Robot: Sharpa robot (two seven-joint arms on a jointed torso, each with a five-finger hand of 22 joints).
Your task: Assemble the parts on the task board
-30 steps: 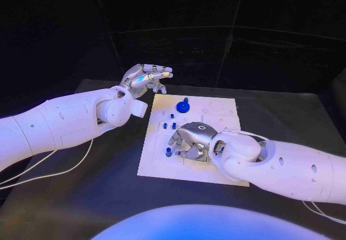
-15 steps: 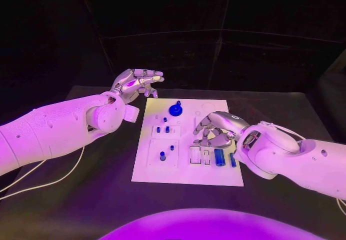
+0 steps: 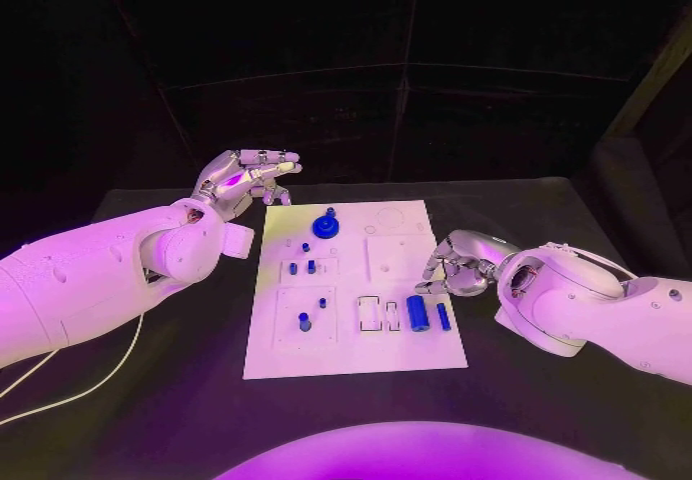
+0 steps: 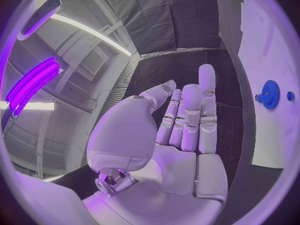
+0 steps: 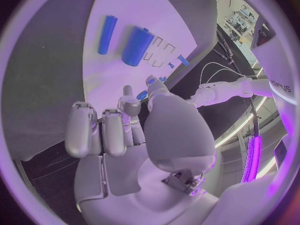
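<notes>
Parts resting on the board, both hands off it

I see the task board (image 3: pixel 361 345) lying flat mid-table. On it a blue gear (image 3: pixel 326 226) stands near the far edge, small blue pegs (image 3: pixel 300 267) sit in the left-hand recesses, and a thick blue cylinder (image 3: pixel 417 312) lies beside a thin blue rod (image 3: pixel 443 317) near the right edge. My left hand (image 3: pixel 242 175) hovers beyond the board's far left corner, fingers loosely spread, holding nothing. My right hand (image 3: pixel 456 265) sits at the board's right edge, fingers curled in; the wrist view shows nothing in them.
</notes>
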